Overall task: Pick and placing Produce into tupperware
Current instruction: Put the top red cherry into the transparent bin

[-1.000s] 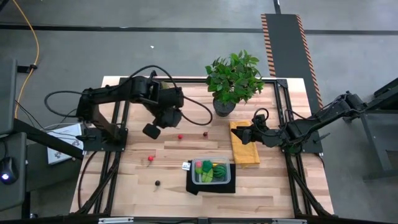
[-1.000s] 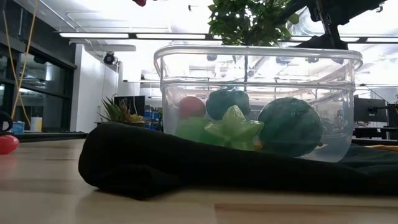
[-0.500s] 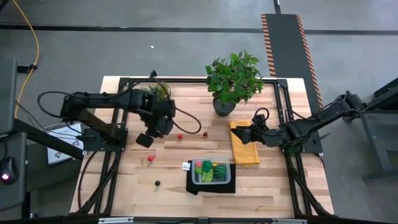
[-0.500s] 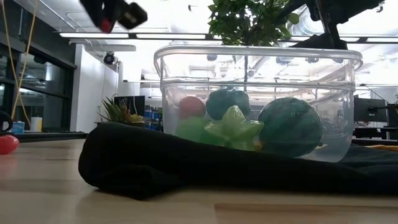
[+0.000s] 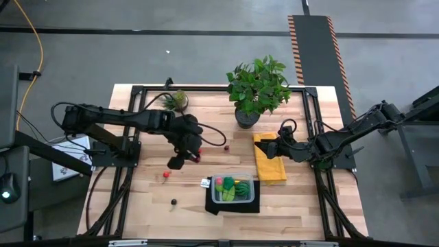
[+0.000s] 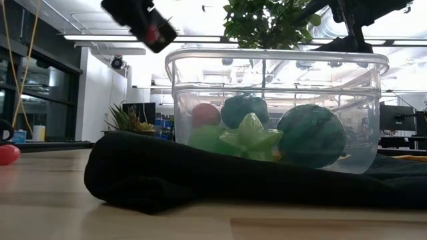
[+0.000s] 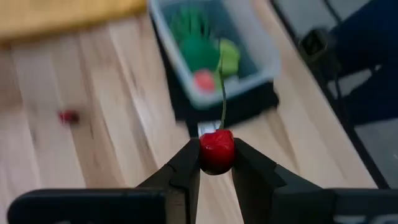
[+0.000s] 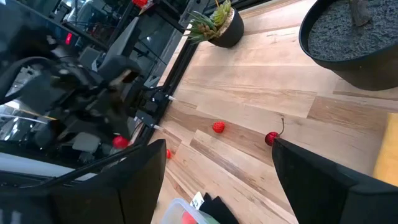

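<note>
A large leafy plant [image 5: 258,84] in a dark pot [image 5: 247,117] stands near the far edge of the wooden table [image 5: 144,199], and its pot, filled with grey gravel, shows close up in the right wrist view [image 8: 354,43]. A smaller spiky plant [image 5: 180,100] in its own little pot sits further along the same far edge [image 8: 214,25], well apart from the big one. A yellow cloth [image 5: 269,165] lies flat on the table just in front of the large pot, a black mat [image 5: 233,204] is spread near the front edge and bunches into a thick fold in the low view [image 6: 153,177], and a small white tag [image 5: 205,182] lies at the mat's corner.
</note>
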`<state>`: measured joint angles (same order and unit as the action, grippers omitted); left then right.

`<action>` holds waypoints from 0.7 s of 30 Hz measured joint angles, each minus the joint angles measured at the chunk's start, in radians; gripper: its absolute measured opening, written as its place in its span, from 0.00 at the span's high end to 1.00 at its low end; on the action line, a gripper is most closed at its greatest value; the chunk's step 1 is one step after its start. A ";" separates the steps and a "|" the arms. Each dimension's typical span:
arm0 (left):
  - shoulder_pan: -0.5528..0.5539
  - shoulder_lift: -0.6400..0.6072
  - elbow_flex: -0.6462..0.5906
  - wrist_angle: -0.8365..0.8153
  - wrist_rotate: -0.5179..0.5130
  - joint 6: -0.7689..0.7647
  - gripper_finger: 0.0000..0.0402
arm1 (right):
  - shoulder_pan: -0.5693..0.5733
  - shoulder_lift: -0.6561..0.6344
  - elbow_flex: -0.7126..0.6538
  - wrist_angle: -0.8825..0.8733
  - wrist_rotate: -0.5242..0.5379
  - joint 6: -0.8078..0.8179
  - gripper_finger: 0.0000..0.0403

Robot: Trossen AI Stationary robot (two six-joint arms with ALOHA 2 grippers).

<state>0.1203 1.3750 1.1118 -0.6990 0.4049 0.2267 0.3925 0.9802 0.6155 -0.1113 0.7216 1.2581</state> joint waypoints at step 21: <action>-0.209 0.124 -0.001 0.366 -0.254 0.012 0.82 | 0.000 0.000 0.000 -0.021 0.001 -0.001 0.30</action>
<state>-0.0887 1.4990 1.1110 -0.3335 0.1514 0.2386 0.3925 0.9802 0.6155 -0.1323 0.7223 1.2572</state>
